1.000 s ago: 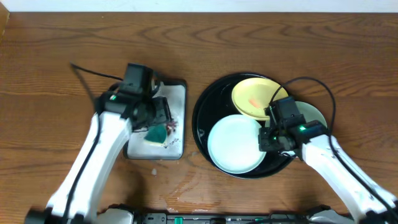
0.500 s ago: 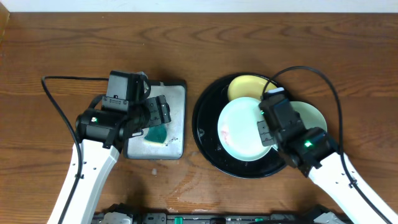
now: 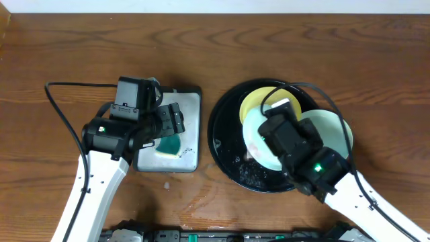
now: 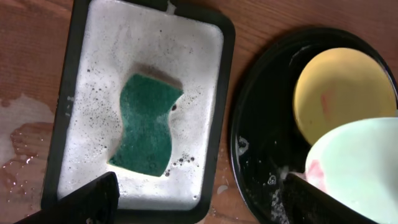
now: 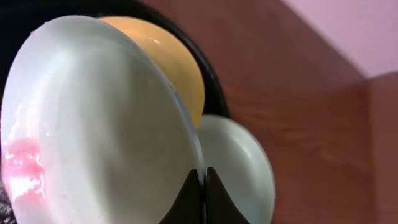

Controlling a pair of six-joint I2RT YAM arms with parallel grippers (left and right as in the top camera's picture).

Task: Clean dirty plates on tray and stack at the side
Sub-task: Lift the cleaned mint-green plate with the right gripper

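- The right gripper (image 5: 202, 180) is pinching its jaws tight onto the rim of a pale plate (image 5: 93, 124), holding it tilted over the black tray (image 3: 225, 144); I cannot tell whether the plate's low edge is touching the tray.
- A red smear (image 5: 22, 168) is showing on that plate's face, near the edge away from the grip.
- The yellow plate (image 5: 168, 62) is lying in the tray behind the held one, partly covered by it, with a faint red mark.
- A second pale plate (image 5: 239, 162) is resting at the tray's right side, overlapping the rim.
- The left gripper (image 4: 202, 202) is hovering with its jaws spread wide and holding nothing, above the middle of the grey tray (image 4: 205, 56).
- A green sponge (image 4: 146, 124) is lying in that tray's suds, apart from both fingers.
- Water is pooling on the wooden table (image 3: 67, 47) beside the grey tray.
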